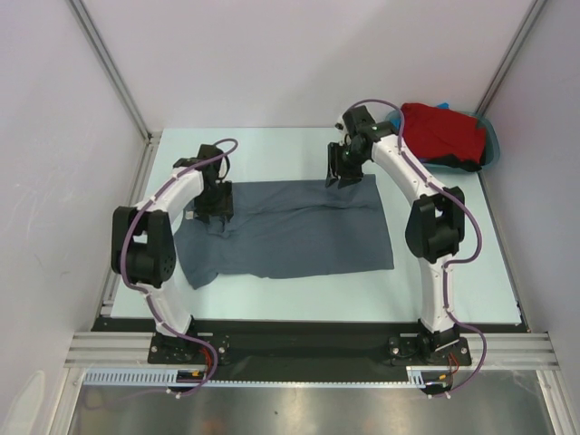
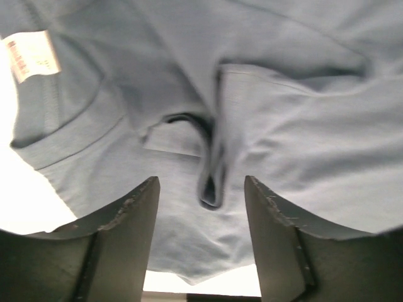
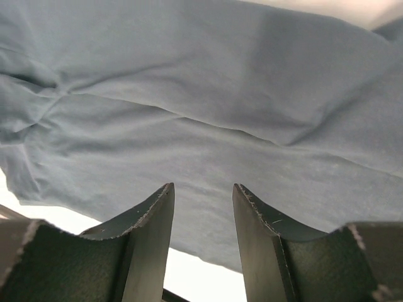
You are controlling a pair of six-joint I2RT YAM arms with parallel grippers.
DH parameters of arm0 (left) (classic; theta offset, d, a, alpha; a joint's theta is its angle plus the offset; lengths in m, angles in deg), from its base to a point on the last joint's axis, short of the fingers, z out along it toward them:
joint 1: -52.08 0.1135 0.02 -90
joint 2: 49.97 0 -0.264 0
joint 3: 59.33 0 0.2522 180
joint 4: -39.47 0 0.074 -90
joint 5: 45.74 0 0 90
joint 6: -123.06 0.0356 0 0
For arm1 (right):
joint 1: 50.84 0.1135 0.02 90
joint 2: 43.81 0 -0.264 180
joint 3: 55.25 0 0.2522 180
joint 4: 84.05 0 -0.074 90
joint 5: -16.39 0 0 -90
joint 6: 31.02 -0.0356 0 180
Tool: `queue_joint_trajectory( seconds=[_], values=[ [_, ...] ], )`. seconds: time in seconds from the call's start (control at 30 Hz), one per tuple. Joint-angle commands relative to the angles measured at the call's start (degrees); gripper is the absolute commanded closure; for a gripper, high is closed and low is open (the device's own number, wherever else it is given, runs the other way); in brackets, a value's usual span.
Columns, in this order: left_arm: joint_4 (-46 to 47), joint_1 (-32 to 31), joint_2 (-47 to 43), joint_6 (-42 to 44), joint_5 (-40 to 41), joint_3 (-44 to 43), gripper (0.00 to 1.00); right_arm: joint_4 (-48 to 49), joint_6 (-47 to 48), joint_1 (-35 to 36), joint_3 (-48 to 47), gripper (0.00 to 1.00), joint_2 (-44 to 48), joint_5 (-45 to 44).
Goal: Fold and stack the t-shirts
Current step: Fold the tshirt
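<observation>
Two t-shirts are in view. A slate-grey t-shirt (image 1: 299,236) lies spread side to side across the middle of the pale surface (image 1: 453,272), mostly flat, with one sleeve (image 1: 195,270) sticking out at its near left corner. A red t-shirt (image 1: 442,131) sits bunched in a teal tub (image 1: 492,140) at the far right corner, well apart from the grey one, with a bit of blue cloth (image 1: 444,106) at its far edge and some black cloth (image 1: 467,166) at its near edge. The left claw (image 1: 216,213) hangs low over the left end of the grey shirt. In its wrist view the two fingers stand well apart with nothing between them. Beyond them lie the ribbed collar (image 2: 69,135), a white label (image 2: 31,55) and a raised ridge of cloth (image 2: 211,176) in line with the gap. The right claw (image 1: 341,179) is at the far right corner of the same shirt, over its far edge. Its fingers are parted to a moderate gap, with wrinkled grey cloth beyond them and none pinched between them. Neither claw's tips touch the cloth.
</observation>
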Motion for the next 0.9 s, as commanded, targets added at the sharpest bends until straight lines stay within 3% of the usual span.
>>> queue_joint_trajectory(
  seconds=[0.0, 0.67, 0.87],
  values=[
    [-1.3, 1.2, 0.6, 0.6, 6.7, -1.7, 0.35, -1.0, 0.2, 1.2, -3.0, 0.52, -0.3, 1.4],
    [0.8, 4.9, 7.3, 1.6, 4.1, -4.0, 0.37, -1.8, 0.8, 1.3, -2.3, 0.52, 0.0, 0.8],
    [1.7, 5.1, 8.8, 1.5, 2.6, -3.4, 0.48, -2.0, 0.6, 1.2, -2.3, 0.52, 0.0, 0.4]
  ],
)
